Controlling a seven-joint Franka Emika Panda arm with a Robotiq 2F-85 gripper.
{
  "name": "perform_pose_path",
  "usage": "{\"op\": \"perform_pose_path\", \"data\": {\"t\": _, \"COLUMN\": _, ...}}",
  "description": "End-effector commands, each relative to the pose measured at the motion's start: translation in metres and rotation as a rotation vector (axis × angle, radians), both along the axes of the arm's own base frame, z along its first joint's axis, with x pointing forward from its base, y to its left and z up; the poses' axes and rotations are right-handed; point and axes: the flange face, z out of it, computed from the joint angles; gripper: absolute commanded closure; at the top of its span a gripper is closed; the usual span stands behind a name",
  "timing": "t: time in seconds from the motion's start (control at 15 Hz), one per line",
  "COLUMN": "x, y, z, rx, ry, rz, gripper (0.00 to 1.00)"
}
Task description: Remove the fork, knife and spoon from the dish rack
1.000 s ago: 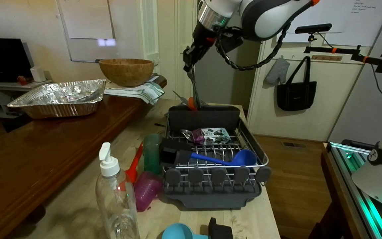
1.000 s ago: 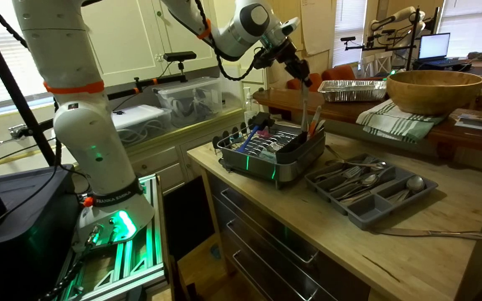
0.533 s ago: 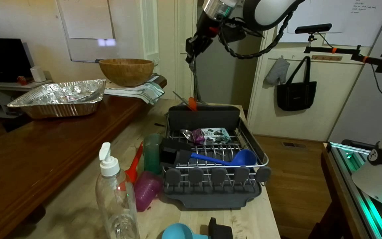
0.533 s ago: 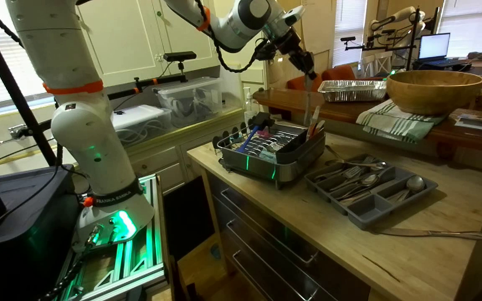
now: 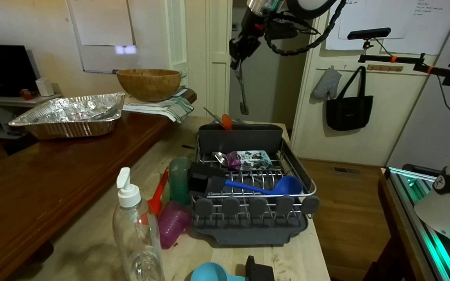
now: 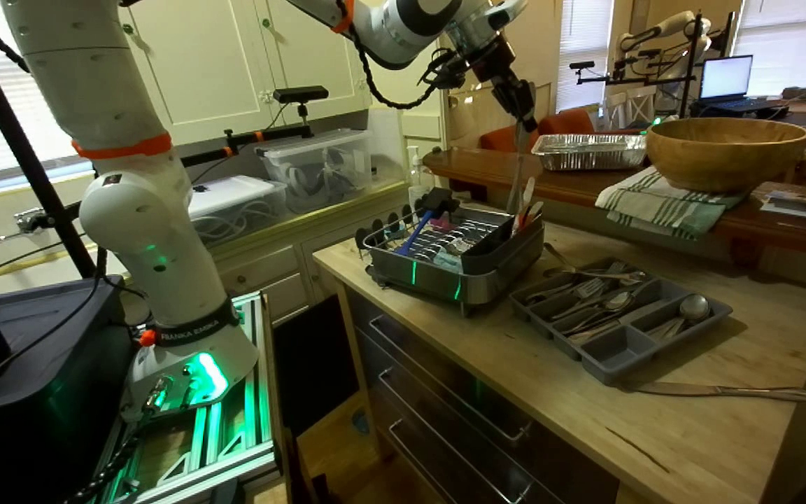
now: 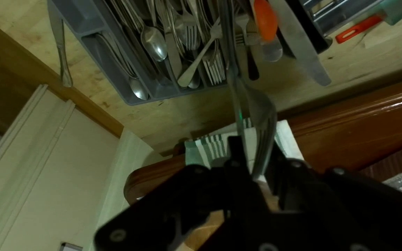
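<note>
Fork [image 7: 259,104] and a second slim utensil [image 7: 236,101] hung clear of the dish rack [image 5: 244,236], which sat on the counter [image 6: 718,441], the fork handle-down, probably because cutlery stood head-up there to drain, as the knife [image 7: 302,42] and an orange-headed utensil [image 7: 266,21] did. The claw [image 7: 255,155] was nearly together, clamped on the fork's tines and seemingly the other piece too.

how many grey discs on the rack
5, along the near end of the rack in an exterior view: leftmost disc, inner-left disc, middle disc, inner-right disc, rightmost disc. None seems hidden.
</note>
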Motion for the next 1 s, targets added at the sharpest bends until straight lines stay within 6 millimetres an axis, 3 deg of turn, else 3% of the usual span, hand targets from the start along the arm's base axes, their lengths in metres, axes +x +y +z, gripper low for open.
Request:
{"op": "perform_pose_path", "data": {"t": 0.0, "x": 0.001, "y": -0.033, "z": 0.016, "rx": 0.008, "ry": 0.041, "rz": -0.082, "gripper": 0.95}}
{"op": "perform_pose_path", "data": {"t": 0.2, "x": 0.010, "y": -0.061, "z": 0.013, "rx": 0.026, "ry": 0.061, "rz": -0.126, "gripper": 0.95}}
{"op": "perform_pose_path", "data": {"t": 0.27, "x": 0.011, "y": -0.059, "z": 0.007, "rx": 0.091, "ry": 0.083, "rz": -0.040, "gripper": 0.95}}
{"op": "perform_pose_path", "data": {"t": 0.33, "x": 0.002, "y": -0.056, "z": 0.012, "rx": 0.030, "ry": 0.049, "rz": -0.096, "gripper": 0.81}}
{"op": "perform_pose_path", "data": {"t": 0.47, "x": 0.006, "y": -0.062, "z": 0.007, "rx": 0.068, "ry": 0.066, "rz": -0.057, "gripper": 0.81}}
{"op": "perform_pose_path", "data": {"t": 0.53, "x": 0.008, "y": -0.061, "z": 0.007, "rx": 0.072, "ry": 0.067, "rz": -0.051, "gripper": 0.95}}
{"op": "perform_pose_path", "data": {"t": 0.6, "x": 0.009, "y": -0.055, "z": 0.001, "rx": 0.066, "ry": 0.079, "rz": -0.049, "gripper": 0.95}}
{"op": "perform_pose_path", "data": {"t": 0.93, "x": 0.022, "y": -0.063, "z": -0.015, "rx": 0.077, "ry": 0.090, "rz": -0.134, "gripper": 0.95}}
